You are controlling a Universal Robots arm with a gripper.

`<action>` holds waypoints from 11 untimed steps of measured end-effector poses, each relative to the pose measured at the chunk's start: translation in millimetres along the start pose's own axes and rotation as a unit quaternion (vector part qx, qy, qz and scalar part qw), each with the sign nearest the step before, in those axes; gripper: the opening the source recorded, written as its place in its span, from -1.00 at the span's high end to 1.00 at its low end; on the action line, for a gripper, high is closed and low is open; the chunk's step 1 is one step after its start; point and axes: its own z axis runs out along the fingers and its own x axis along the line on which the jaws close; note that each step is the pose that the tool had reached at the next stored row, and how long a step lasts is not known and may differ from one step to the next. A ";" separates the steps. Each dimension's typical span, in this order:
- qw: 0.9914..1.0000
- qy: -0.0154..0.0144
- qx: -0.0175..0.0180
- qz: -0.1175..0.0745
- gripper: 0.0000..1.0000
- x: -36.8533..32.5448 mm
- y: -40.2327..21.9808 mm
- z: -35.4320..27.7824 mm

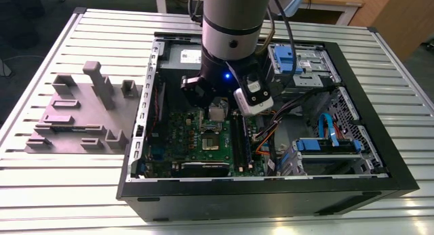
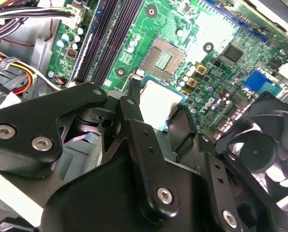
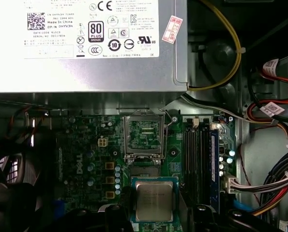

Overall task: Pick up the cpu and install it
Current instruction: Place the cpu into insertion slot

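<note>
While the gripper [image 2: 159, 107] hangs over the green board, its two black fingers [image 2: 134, 94] are closed part way, pinching the cpu [image 3: 154, 200] between them. The cpu is a small flat square with a dull silver top and a thin blue-green edge. It is up in the air just beside the socket [image 3: 144, 135], not inside it. In the second wrist view the fingers cover two of its sides, so its full shape is hard to see. The socket has a shiny frame and a green middle. Near the socket are long black slots [image 3: 199, 154], a big grey box [image 3: 85, 72] with a white label, and a black fan [image 2: 265, 150]. Past the slots lie coloured wires [image 3: 274, 179].
</note>
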 end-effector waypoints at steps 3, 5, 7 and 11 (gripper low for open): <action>1.000 0.000 0.000 0.000 0.06 0.0 0.0 2.6; 1.000 0.000 0.000 0.000 0.06 0.0 -0.1 4.2; 1.000 0.000 0.000 0.000 0.06 0.0 -0.1 5.9; 1.000 0.000 0.000 0.000 0.06 -0.1 -0.2 8.5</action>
